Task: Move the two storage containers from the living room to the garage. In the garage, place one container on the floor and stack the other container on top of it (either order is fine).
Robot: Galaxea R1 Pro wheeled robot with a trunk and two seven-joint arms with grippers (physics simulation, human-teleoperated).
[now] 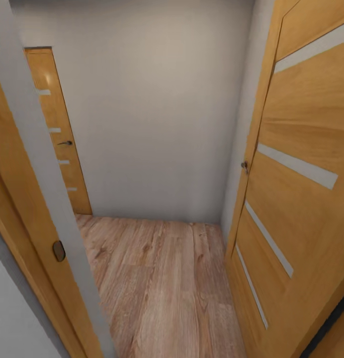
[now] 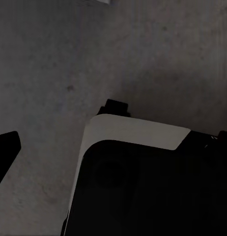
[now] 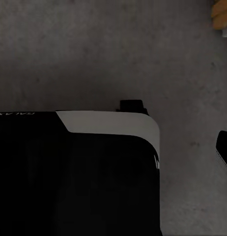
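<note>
We stood at a doorway between 2 wooden doors [image 1: 301, 164], facing a wood plank floor [image 1: 167, 278] and a blank wall [image 1: 152, 109], with neither container in sight, so we judged nothing carried yet; claw states we could not tell.

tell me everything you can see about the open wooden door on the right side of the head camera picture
The door is honey-coloured wood with visible grain, crossed by several narrow pale strips set at intervals down its face. A small dark metal handle sits on its far edge, about halfway up. It stands swung open along the right of a short hallway, its bottom edge just over the light wood plank floor. Nothing is seen touching it.
</note>
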